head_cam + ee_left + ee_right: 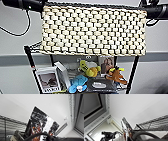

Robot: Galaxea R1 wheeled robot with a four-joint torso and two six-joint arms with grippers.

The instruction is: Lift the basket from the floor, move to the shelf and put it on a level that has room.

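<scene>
The cream woven basket (pixel 92 30) hangs high across the head view, its chequered side facing me. My left arm (pixel 23 4) meets its upper left corner and my right arm (pixel 156 11) its upper right corner. The basket hides where they touch it. Behind and just below it stands the black wire shelf (pixel 30 58). The corner of the shelf's top level (pixel 33 47) shows at the basket's lower left edge; I cannot tell whether the basket rests on it. The wire level (pixel 154 124) also shows close by in the right wrist view.
The tier below holds a yellow plush (pixel 88 70), a blue plush (pixel 78 83), an orange-brown plush (pixel 116 75) and white picture boxes (pixel 48 81). A grey wall lies behind. A black-and-white printed card (pixel 42 125) stands upright close to the left wrist camera.
</scene>
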